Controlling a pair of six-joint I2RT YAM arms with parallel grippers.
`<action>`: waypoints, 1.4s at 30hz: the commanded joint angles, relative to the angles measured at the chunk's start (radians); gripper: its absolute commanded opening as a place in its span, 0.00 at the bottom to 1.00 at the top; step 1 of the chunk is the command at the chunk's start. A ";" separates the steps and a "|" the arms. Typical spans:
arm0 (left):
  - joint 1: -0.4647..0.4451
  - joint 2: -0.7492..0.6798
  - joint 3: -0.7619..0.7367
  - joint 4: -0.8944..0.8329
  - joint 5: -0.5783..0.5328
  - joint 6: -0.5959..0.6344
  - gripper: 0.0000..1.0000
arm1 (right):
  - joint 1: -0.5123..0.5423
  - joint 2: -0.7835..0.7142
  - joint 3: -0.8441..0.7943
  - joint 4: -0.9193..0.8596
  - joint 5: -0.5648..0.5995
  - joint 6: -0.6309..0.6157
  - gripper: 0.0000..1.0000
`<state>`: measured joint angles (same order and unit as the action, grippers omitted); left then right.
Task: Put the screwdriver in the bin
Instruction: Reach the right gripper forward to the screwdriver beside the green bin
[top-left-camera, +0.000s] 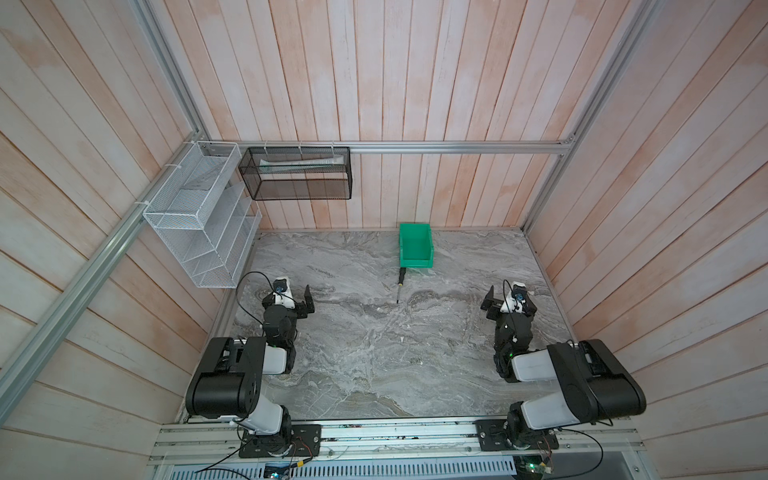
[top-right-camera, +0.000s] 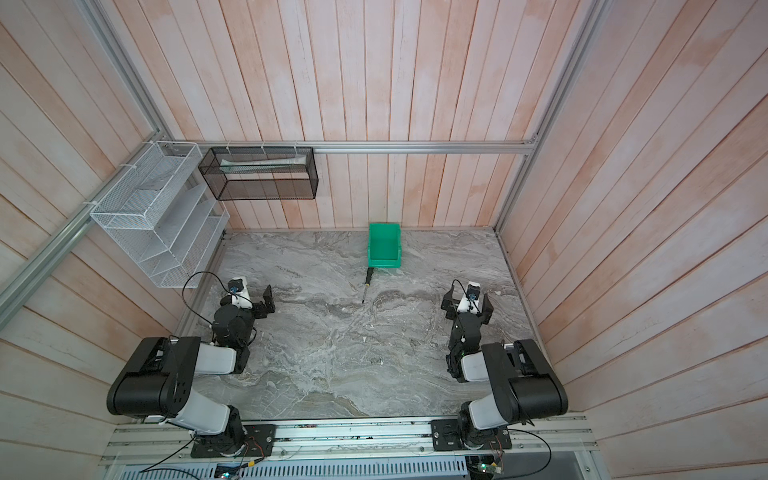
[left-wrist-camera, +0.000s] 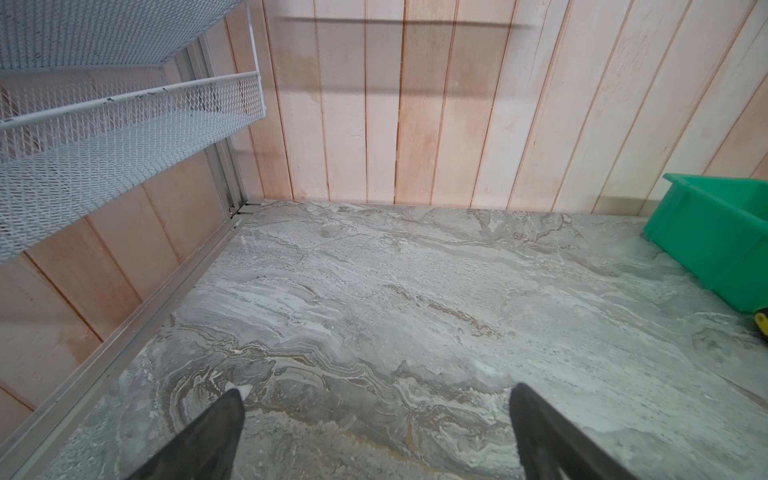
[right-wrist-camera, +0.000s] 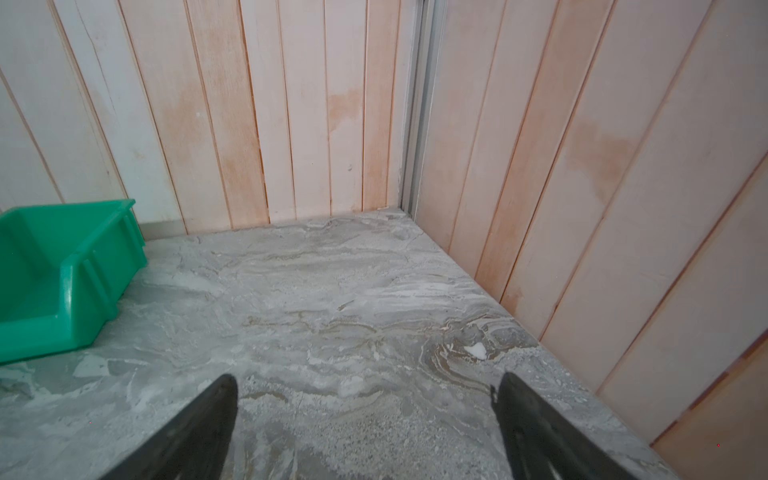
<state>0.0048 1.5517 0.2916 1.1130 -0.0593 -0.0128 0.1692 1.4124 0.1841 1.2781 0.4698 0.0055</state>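
Both top views look down on a grey marbled counter (top-left-camera: 374, 357) walled in by pale wooden planks. A green bin (top-left-camera: 415, 262) (top-right-camera: 384, 262) sits at upper centre of the frame, against the back wall, its lower front lip facing the bottom of the frame. The screwdriver (top-left-camera: 399, 285) (top-right-camera: 366, 285) lies flat on the counter just below the bin's left front corner. Its black handle is nearest the bin and its thin shaft points toward the bottom of the frame. Whether the handle touches the bin cannot be told.

The left pincer (left-wrist-camera: 376, 390) sits at middle left of the top views and the right pincer (right-wrist-camera: 365, 377) at middle right, both well apart from the screwdriver. In each wrist view the two dark fingers are spread wide over bare counter, with nothing between them.

At upper left of the top views a white wire rack (top-left-camera: 195, 232) and a black mesh basket (top-left-camera: 299, 191) hang on the walls.
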 joint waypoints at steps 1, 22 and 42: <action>0.003 -0.010 0.001 -0.007 0.007 -0.011 1.00 | 0.028 -0.144 0.042 -0.149 0.053 -0.024 0.98; 0.003 -0.010 0.000 -0.008 0.009 -0.012 1.00 | 0.122 -0.195 0.533 -1.146 -0.258 0.417 0.98; 0.003 -0.010 0.000 -0.008 0.009 -0.012 1.00 | 0.414 0.614 1.150 -1.348 -0.286 0.469 0.99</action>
<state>0.0048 1.5517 0.2916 1.1130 -0.0593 -0.0196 0.5823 1.9743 1.2865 -0.0189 0.1875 0.4530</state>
